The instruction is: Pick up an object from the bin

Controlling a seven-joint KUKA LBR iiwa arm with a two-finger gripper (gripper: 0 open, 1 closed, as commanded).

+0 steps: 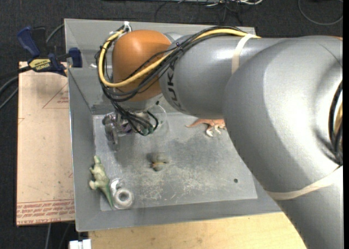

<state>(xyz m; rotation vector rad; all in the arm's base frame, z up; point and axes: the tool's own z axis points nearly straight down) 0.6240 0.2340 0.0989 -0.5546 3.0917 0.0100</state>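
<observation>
A green toy dinosaur (98, 175) lies just beside a white ring (123, 197), apart from a brown lump (158, 162) and orange toy (210, 126).

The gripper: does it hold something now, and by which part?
It cannot be told for sure. The gripper hangs over the floor in the upper left of the bin; the green toy dinosaur lies apart, below it in the view.

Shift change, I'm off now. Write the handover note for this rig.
Tool: low at the bin's back left, over bare floor.
Things: green dinosaur and white ring at front left; brown lump mid-floor; orange toy partly under the arm.
Done: nothing seen lifted.
Left: pick one thing, grasp it, lift it out.
</observation>
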